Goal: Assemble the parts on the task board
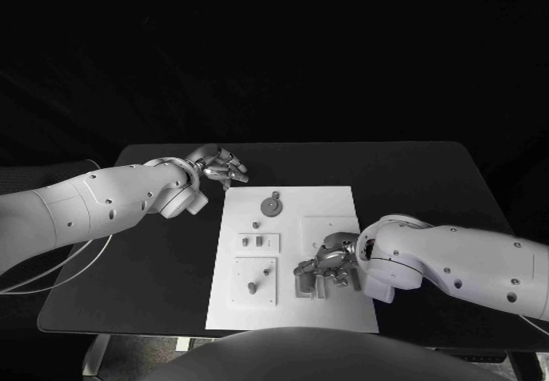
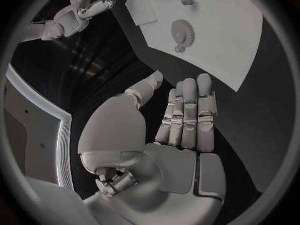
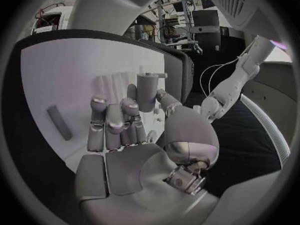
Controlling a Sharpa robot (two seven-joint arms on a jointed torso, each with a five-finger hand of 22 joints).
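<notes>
The white task board (image 1: 326, 198) lies in the middle of the table. A grey gear (image 1: 271, 206) sits near its far end, the same gear (image 2: 180, 33) showing in the left wrist view. Small grey pegs (image 1: 253, 287) stand in raised squares on the board's left half. My left hand (image 1: 219, 168) hovers over the black table by the board's far left corner, fingers straight, holding nothing (image 2: 187, 115). My right hand (image 1: 328, 263) is low over the board's near right part and pinches an upright grey part (image 3: 147, 91) between thumb and a finger. A grey bar (image 3: 59, 122) lies flat on the board beside that hand.
The black table (image 1: 160, 270) surrounds the board, with bare surface on the left and at the far end. A white cable (image 1: 46, 278) hangs off the table's left edge. More grey pieces (image 1: 305, 286) lie under the right hand's fingers.
</notes>
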